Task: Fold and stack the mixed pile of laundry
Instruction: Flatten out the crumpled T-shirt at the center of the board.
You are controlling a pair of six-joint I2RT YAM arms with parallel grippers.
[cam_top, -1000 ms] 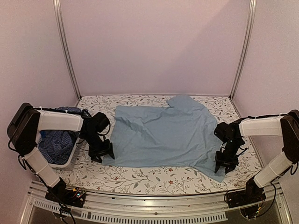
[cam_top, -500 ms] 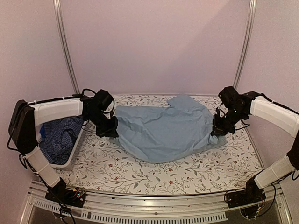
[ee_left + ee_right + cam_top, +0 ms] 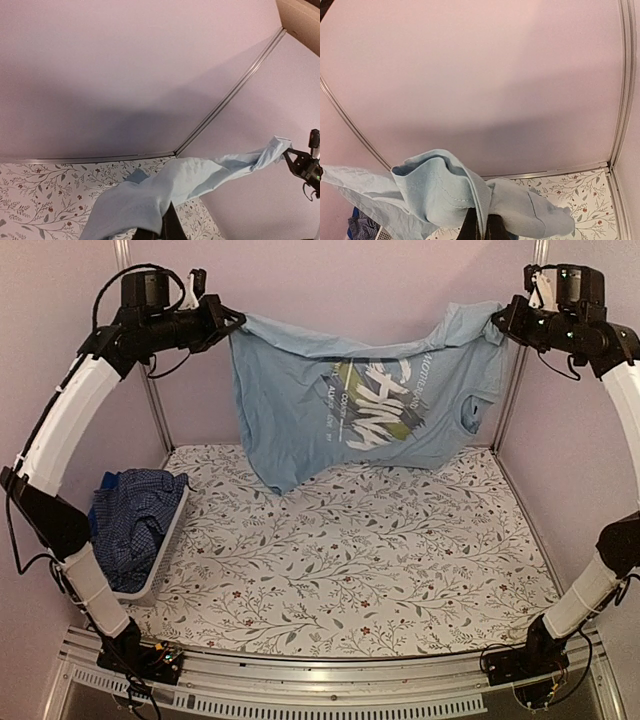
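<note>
A light-blue T-shirt [image 3: 350, 410] with a printed graphic hangs stretched in the air between both arms, high above the floral table [image 3: 380, 560]. My left gripper [image 3: 232, 325] is shut on its upper left edge, and my right gripper [image 3: 497, 318] is shut on its upper right edge near the collar. In the left wrist view the shirt [image 3: 145, 200] drapes over the dark fingers [image 3: 170, 227]. The right wrist view shows bunched fabric [image 3: 435, 192] covering the closed fingers [image 3: 482, 227]. The dark blue check shirt [image 3: 135, 525] lies in the basket.
A white plastic basket [image 3: 165, 555] stands at the table's left edge. Metal frame posts [image 3: 140, 370] rise at the back corners in front of pale pink walls. The shirt's lower hem hangs just above the table's far edge.
Both grippers closed on the shirt's edges on the table, then rose high and toward the back wall. The shirt left the table and now hangs spread out, its print facing the camera.
</note>
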